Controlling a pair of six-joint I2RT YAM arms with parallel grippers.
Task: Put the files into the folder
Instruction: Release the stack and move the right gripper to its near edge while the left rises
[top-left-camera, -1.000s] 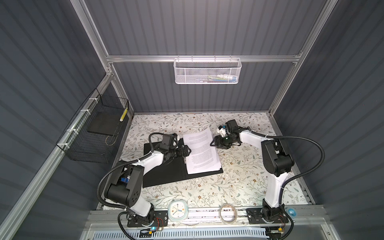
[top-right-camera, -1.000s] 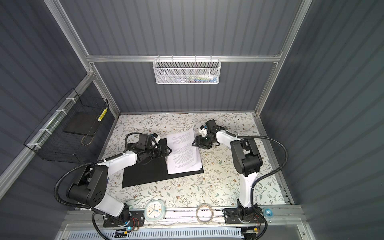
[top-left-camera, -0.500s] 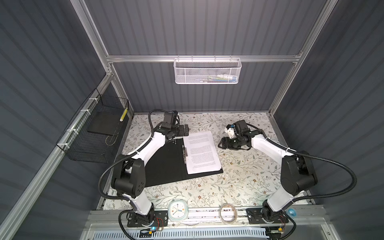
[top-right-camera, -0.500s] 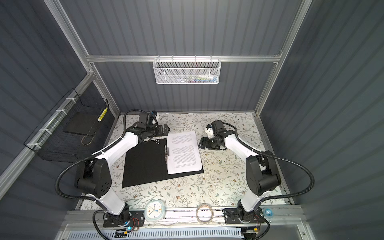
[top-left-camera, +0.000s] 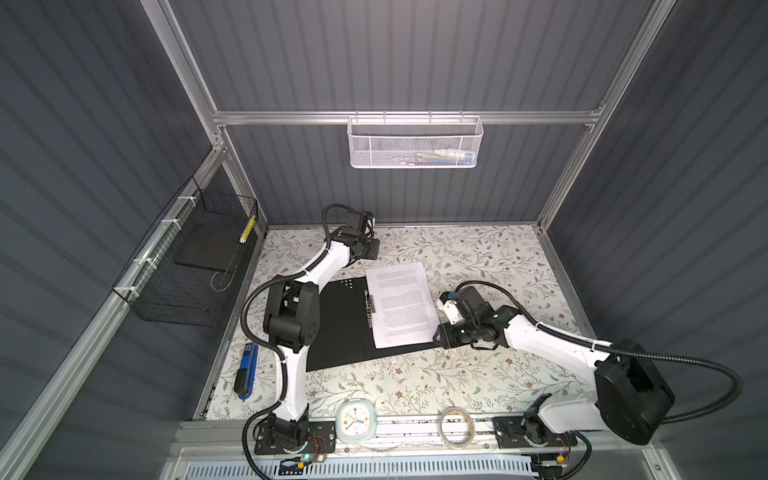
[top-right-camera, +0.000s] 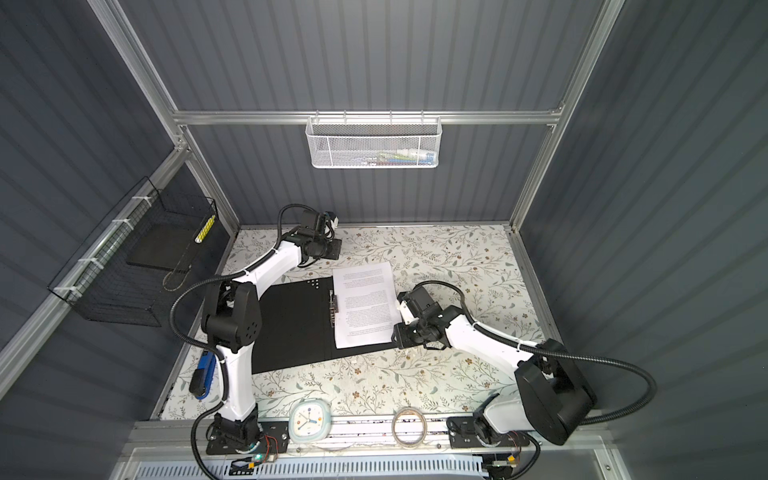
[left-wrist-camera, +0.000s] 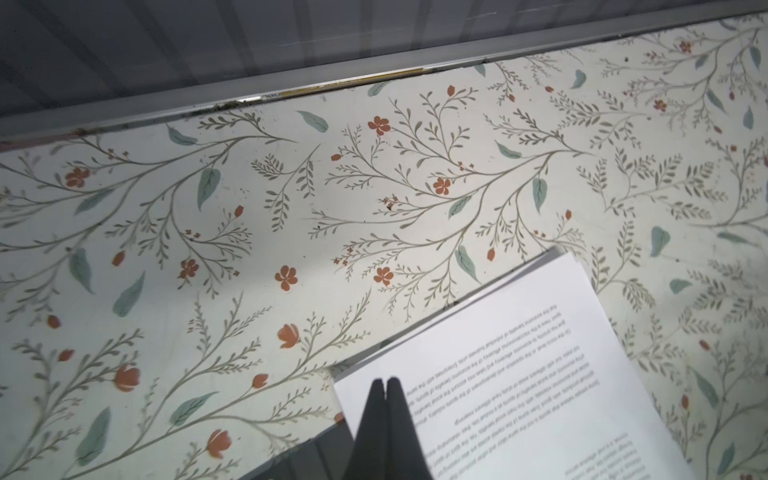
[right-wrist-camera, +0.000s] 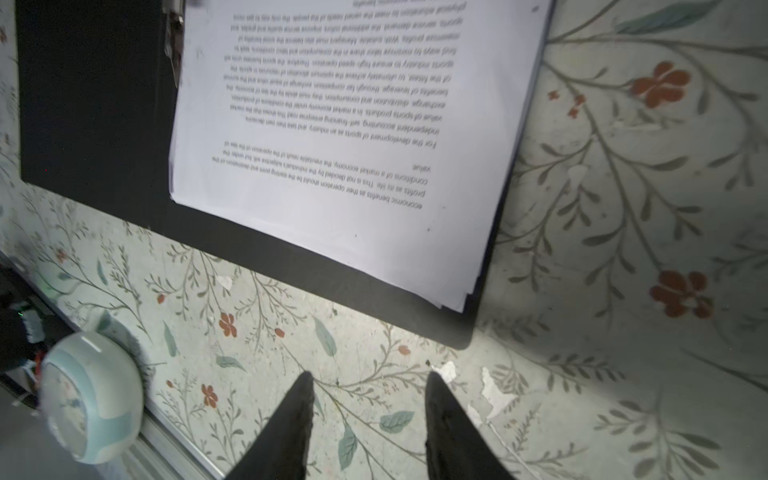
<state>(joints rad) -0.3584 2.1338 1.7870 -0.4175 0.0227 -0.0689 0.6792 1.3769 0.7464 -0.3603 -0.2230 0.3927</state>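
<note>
The folder (top-left-camera: 336, 324) (top-right-camera: 291, 328) lies open on the floral table, black inner faces up, its metal spine clip (top-left-camera: 370, 309) (right-wrist-camera: 174, 45) in the middle. The files (top-left-camera: 401, 309) (top-right-camera: 365, 307) (left-wrist-camera: 519, 395) (right-wrist-camera: 332, 145), white printed sheets, lie flat on its right half, beside the clip. My left gripper (top-left-camera: 373, 249) (top-right-camera: 336, 249) (left-wrist-camera: 386, 380) hovers shut and empty by the sheets' far left corner. Just off the folder's (right-wrist-camera: 91, 104) near right corner, my right gripper (top-left-camera: 439, 337) (top-right-camera: 397, 336) (right-wrist-camera: 368, 376) stands open over bare table with nothing between its fingers.
A small clock (top-left-camera: 355, 422) (right-wrist-camera: 89, 395) and a tape roll (top-left-camera: 455, 426) sit at the table's front edge. A blue tool (top-left-camera: 247, 372) lies at the front left. A black wire basket (top-left-camera: 195, 266) hangs on the left wall, a white mesh basket (top-left-camera: 415, 143) on the back wall.
The sheets went from lifted to flat on the folder. My left gripper rose toward the back and shut. My right gripper drew toward the folder's near right corner, its jaws narrower.
</note>
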